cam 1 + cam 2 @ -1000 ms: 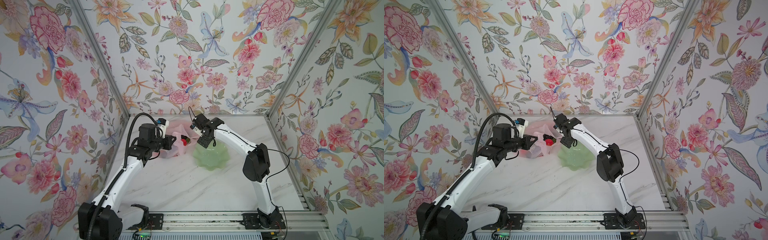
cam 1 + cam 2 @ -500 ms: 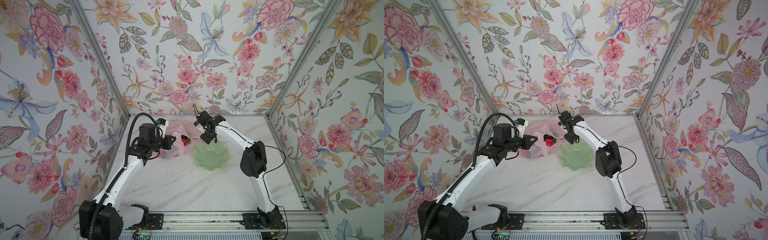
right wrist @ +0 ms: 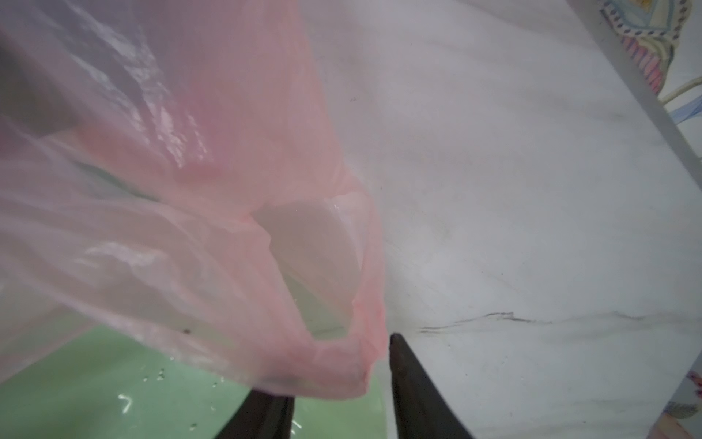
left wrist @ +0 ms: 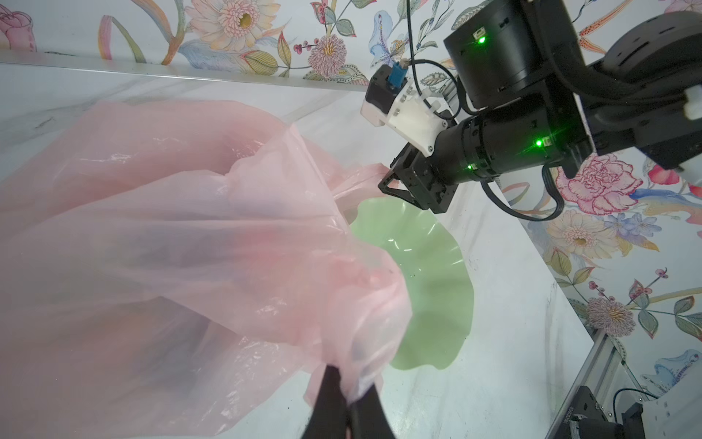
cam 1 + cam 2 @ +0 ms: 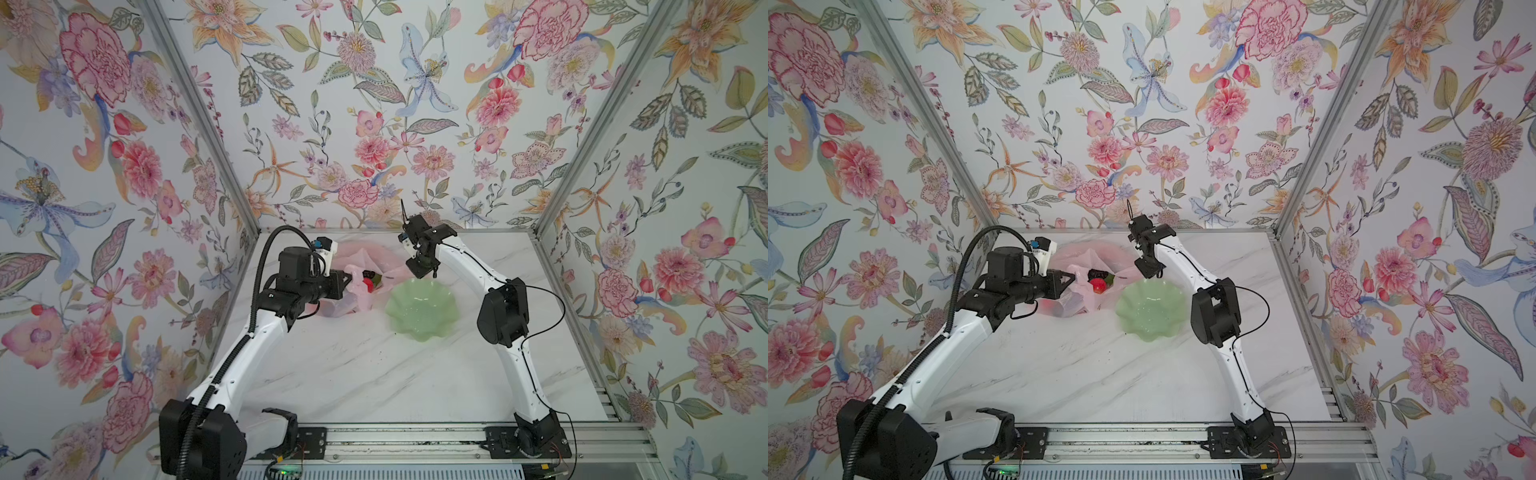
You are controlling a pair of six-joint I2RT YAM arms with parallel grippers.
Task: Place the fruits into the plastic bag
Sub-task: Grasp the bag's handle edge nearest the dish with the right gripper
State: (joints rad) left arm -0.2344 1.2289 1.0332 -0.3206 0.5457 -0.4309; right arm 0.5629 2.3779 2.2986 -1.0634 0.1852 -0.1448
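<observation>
Across the lower half of both top views I have bare marble table (image 5: 374, 374) from the front rail (image 5: 395, 440) up to the dish. That is my widest room to move, and slanting frame posts (image 5: 582, 137) close it in at left and right. Up at centre, near the back edge, the plastic bag (image 5: 365, 259) lies crumpled, its right side touching the pale green dish (image 5: 419, 311). My left gripper (image 4: 347, 404) is clamped tight on a bunched edge of the bag. My right gripper (image 3: 342, 380) hangs above the dish's far rim with its jaws partly apart, straddling a handle loop. One finger sits just beside the plastic. The fruits (image 5: 1099, 280) show in the bag's mouth, a red apple (image 5: 1098, 286) against a dark one (image 5: 1095, 274).
</observation>
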